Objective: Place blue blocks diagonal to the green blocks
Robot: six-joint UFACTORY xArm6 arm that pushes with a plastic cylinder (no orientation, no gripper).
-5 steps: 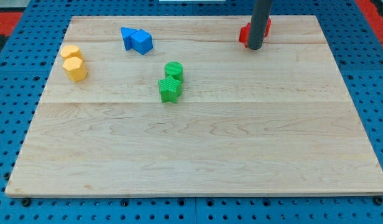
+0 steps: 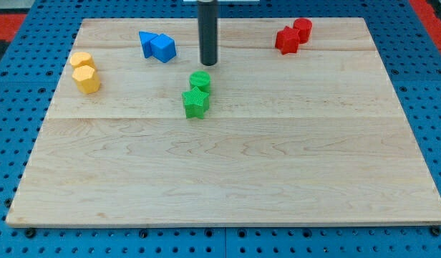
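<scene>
Now my tip (image 2: 208,63) sits on the wooden table (image 2: 228,172), just above the green cylinder (image 2: 200,80) in the view & apart from it, w/ a narrow strip of bare wood between. There's no hand on this rig, only the dark rod (image 2: 207,29), so nothing is gripped. The rod runs straight up out of the view's top.

The green cylinder touches a green star-ish block (image 2: 195,103) just below & slightly left of it; shape's hard to read at this size.

Left of my tip, near but not touching, are 2 blue blocks pressed together: a blue cube (image 2: 164,48) & a blue triangular piece (image 2: 147,42) on its left side, prob. a wedge.

Farther left, near the table's edge, 2 yellow blocks touch: a round one (image 2: 81,60) above a hexagonal one (image 2: 86,79).

At the view's top right, well apart from the tip, 2 red blocks (image 2: 293,35) sit touching.
</scene>
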